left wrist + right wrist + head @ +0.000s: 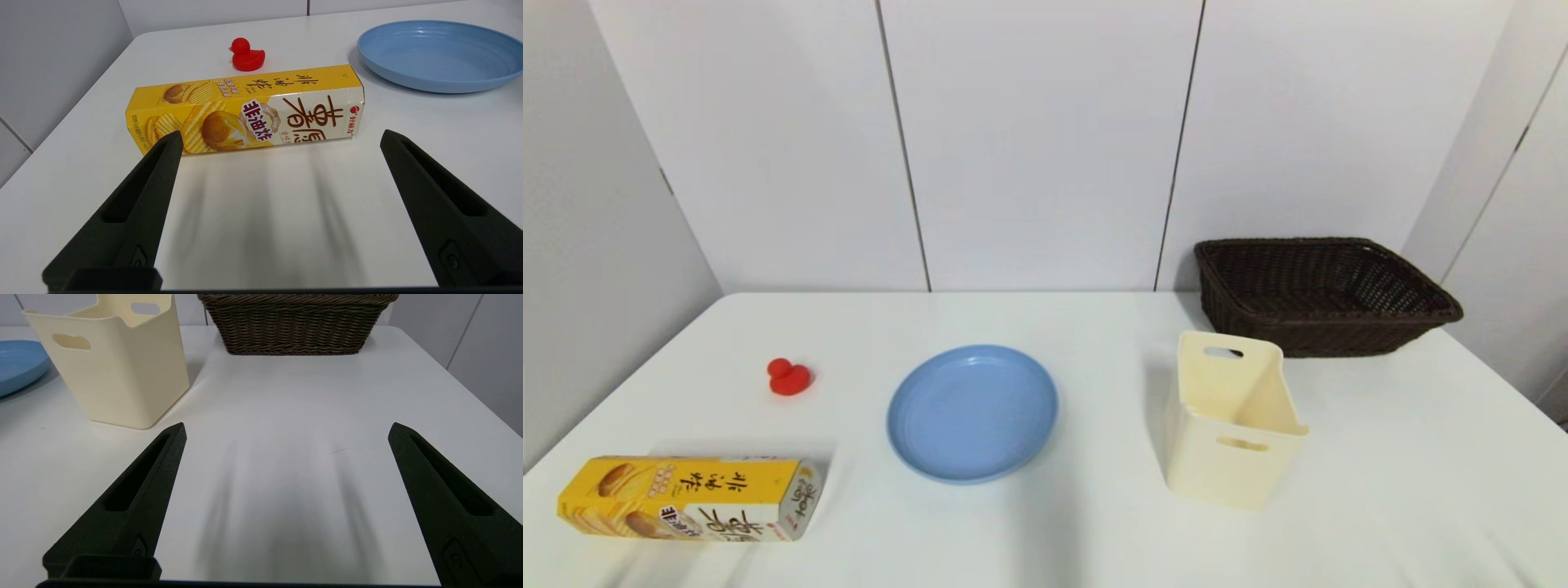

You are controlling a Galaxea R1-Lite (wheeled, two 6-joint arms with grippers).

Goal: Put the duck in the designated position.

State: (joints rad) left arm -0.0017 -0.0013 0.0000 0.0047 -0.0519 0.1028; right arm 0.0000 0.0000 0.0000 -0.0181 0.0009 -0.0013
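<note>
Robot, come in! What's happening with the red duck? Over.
Both jaws open, empty. Duck untouched on table, left of plate. Snack box sits between left gripper and duck.

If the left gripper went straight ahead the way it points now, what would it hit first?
Most likely the yellow chip box, lying on its side across the open left gripper. The red duck sits beyond the box, so the box blocks a straight approach.
</note>
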